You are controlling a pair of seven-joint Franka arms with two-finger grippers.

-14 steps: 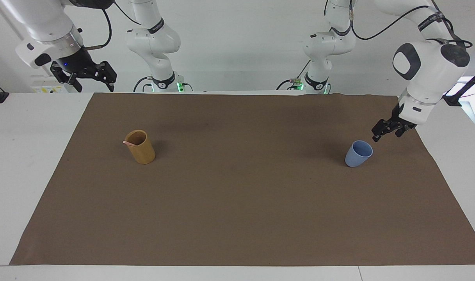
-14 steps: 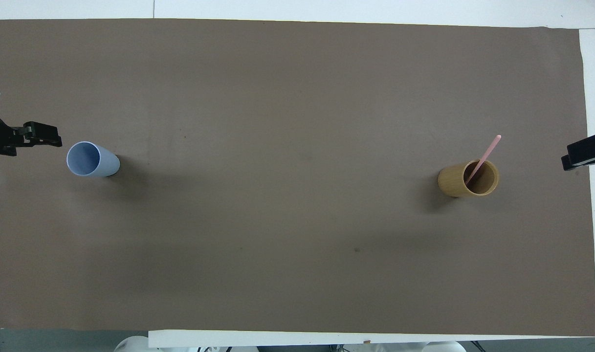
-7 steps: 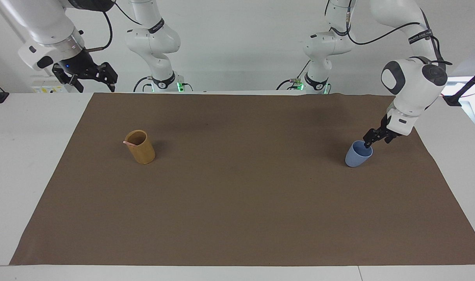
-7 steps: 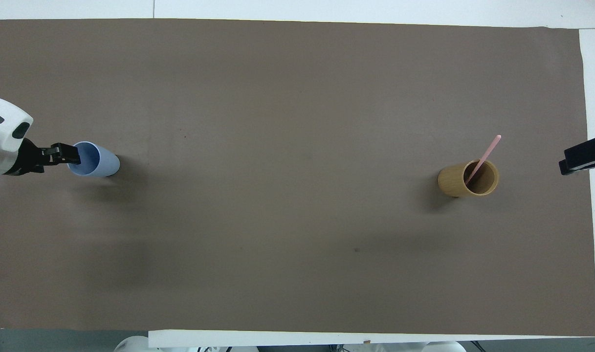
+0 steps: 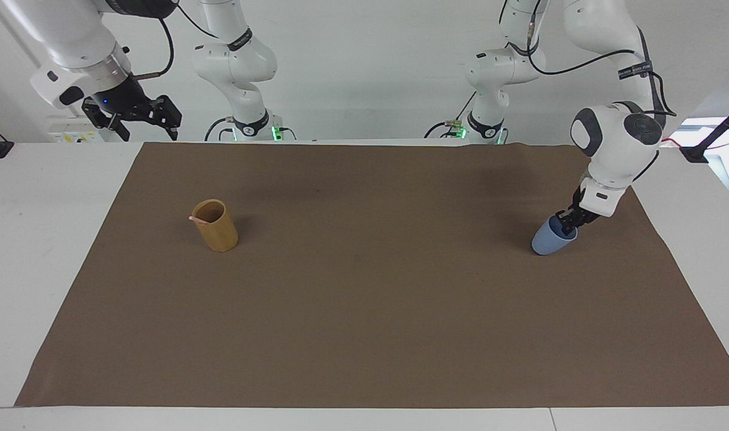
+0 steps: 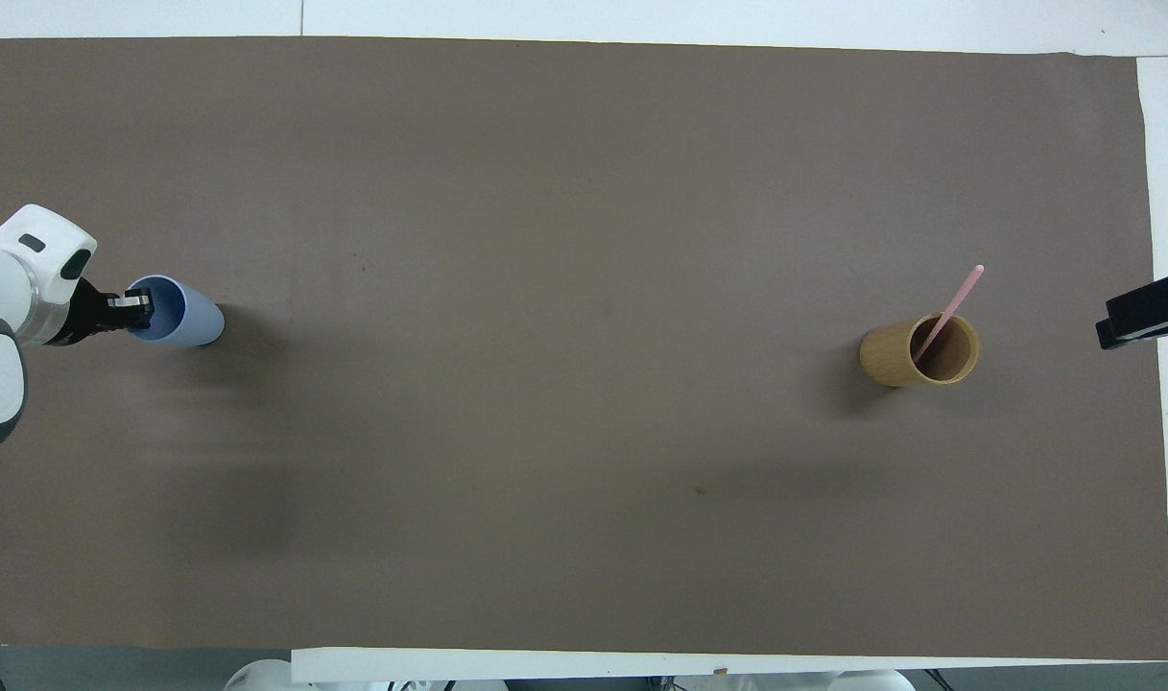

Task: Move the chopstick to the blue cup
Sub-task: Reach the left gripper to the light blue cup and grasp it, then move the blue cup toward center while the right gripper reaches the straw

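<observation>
The left gripper [image 5: 565, 224] has come down and in since a second ago: then it hung in the air just off the blue cup [image 5: 551, 239], half a second ago it reached the rim, and now its fingers sit at the rim on the side toward the left arm's end of the table. In the overhead view the left gripper [image 6: 132, 309] meets the blue cup [image 6: 182, 313] at about the cup's nine o'clock. One finger looks to be inside the mouth and one outside, but whether they are pressing on the wall I cannot tell. The cup has shifted a little toward the left arm's end and now leans that way at the top.

The right gripper [image 5: 141, 115] has barely moved; it waits in the air over the white table edge at the right arm's end, its fingers spread apart. Overhead, only a dark tip of the right gripper [image 6: 1148, 309] shows at the three o'clock edge.

The chopstick [image 6: 950, 309] has not moved. It stands tilted in the tan cup [image 6: 915, 355], leaning out over the rim toward one o'clock in the overhead view. From the facing view only a short pink end of the chopstick [image 5: 195, 219] shows at the rim of the tan cup [image 5: 218, 226]. Both cups rest on the brown mat [image 5: 364, 311], well apart, the chopstick far from the left gripper and nearer the right one.
</observation>
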